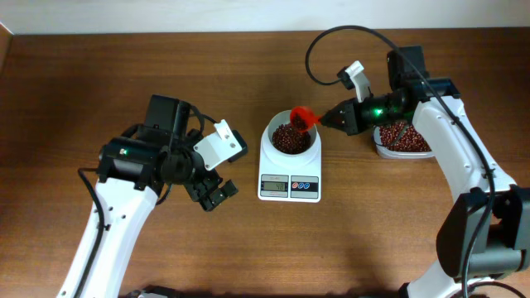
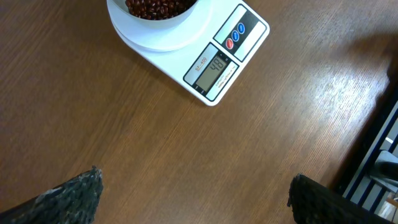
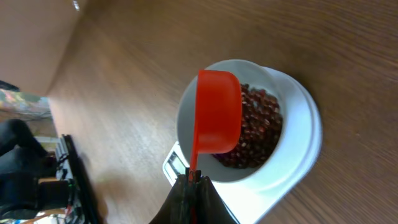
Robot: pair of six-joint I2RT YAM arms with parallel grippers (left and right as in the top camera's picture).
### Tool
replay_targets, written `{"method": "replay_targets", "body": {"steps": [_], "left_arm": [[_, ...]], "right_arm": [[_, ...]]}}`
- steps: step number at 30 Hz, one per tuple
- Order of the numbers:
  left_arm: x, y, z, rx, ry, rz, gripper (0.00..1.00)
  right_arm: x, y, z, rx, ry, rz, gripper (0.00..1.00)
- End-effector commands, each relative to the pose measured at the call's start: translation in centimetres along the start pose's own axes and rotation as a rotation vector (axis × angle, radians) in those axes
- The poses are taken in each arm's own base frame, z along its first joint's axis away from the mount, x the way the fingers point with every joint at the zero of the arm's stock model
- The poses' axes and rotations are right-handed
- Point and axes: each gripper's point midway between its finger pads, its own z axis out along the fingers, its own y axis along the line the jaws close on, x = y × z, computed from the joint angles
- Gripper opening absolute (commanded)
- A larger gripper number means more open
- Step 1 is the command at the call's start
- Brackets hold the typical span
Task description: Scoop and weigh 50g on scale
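Two arms of like build, seen from above the counter.

Left white-and-black robot arm [image 1: 108, 236]: a long white moulded shell, black joint housings, a small green mark [image 1: 124, 151] on one housing, a white angular plate [image 1: 222, 145] at the wrist and thin black cabling.

Right white-and-black robot arm [image 1: 451, 145]: the same white shells, a bulky black lower joint [image 1: 480, 240], a glowing green lamp [image 1: 377, 108], a small white bracket [image 1: 356, 74] and a looping black cable [image 1: 327, 41].

Jaws black on both; the left pair's surface is rough and flecked grey.

Counted on the table: one scale [image 1: 267, 159], one white bowl [image 1: 274, 132], one red scoop [image 1: 303, 118], one clear tub [image 1: 383, 151], two bean heaps [image 1: 289, 140] [image 1: 404, 135], two arms [image 1: 108, 223] [image 1: 464, 157]. Noted on the scale's front: one display [image 2: 211, 67], three round buttons [image 2: 236, 35].
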Motion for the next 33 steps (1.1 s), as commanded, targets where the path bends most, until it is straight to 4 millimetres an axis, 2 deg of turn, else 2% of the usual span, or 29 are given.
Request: {"method": "replay_targets", "body": {"steps": [1,3,7,8,9,10,11,14,16,17,19,20,21,22,24,25,27,28,33], "left_arm": [[-0.2,-0.2,-0.4,0.000,-0.020,0.011,0.99],[-0.2,-0.2,-0.4,-0.001,-0.020,0.011,0.99],[-0.2,-0.2,-0.4,-0.001,-0.020,0.011,0.99],[-0.2,-0.2,-0.4,0.000,-0.020,0.011,0.99],[-0.2,-0.2,-0.4,-0.001,-0.020,0.011,0.99],[-0.2,-0.2,-0.4,0.000,-0.020,0.011,0.99],[-0.2,-0.2,-0.4,0.000,-0.020,0.011,0.99],[-0.2,-0.2,-0.4,-0.001,-0.020,0.011,0.99],[-0.2,-0.2,-0.4,0.000,-0.020,0.011,0.99],[-0.2,-0.2,-0.4,0.000,-0.020,0.011,0.99],[-0.2,-0.2,-0.4,0.000,-0.020,0.011,0.99],[-0.2,-0.2,-0.4,0.000,-0.020,0.011,0.99],[-0.2,-0.2,-0.4,-0.001,-0.020,0.011,0.99],[-0.2,-0.2,-0.4,0.000,-0.021,0.011,0.99],[-0.2,-0.2,-0.4,-0.001,-0.020,0.011,0.99],[-0.2,-0.2,-0.4,-0.001,-0.020,0.011,0.99],[-0.2,-0.2,-0.4,-0.001,-0.020,0.011,0.99],[-0.2,-0.2,-0.4,-0.001,-0.020,0.011,0.99],[-0.2,-0.2,-0.4,-0.001,-0.020,0.011,0.99]], "right_arm": [[-0.6,1.1,-0.7,0.001,-0.024,-0.032,0.04],[-0.1,-0.6,-0.8,0.105,0.004,0.030,0.04],[-1.0,2.5,-0.8,-0.079,-0.047,-0.059,0.04],[-1.0,2.4,-0.8,-0.074,-0.045,-0.057,0.04],[-0.8,1.8,-0.7,-0.036,-0.035,-0.047,0.04],[-0.4,0.3,-0.7,0.052,-0.011,0.018,0.04],[-0.3,0.0,-0.7,0.067,-0.005,0.036,0.04],[-0.9,2.1,-0.8,-0.054,-0.038,-0.018,0.04],[-0.2,-0.3,-0.8,0.081,-0.004,0.069,0.04],[-0.3,0.0,-0.8,0.068,-0.007,0.080,0.04],[-1.3,2.5,-0.8,-0.082,-0.055,-0.024,0.04],[-1.2,1.8,-0.6,-0.041,-0.044,-0.008,0.04],[0.0,-0.6,-0.5,0.107,0.007,0.101,0.04],[0.4,-1.0,-0.4,0.137,0.027,0.113,0.04],[-0.6,2.0,-0.3,-0.037,-0.017,0.003,0.04],[-0.9,2.4,-0.3,-0.062,-0.031,-0.036,0.04],[0.0,-0.4,-0.2,0.105,0.012,0.091,0.04],[0.1,-0.7,-0.2,0.125,0.018,0.103,0.04],[-0.1,0.0,-0.1,0.080,0.010,0.103,0.04]]}}
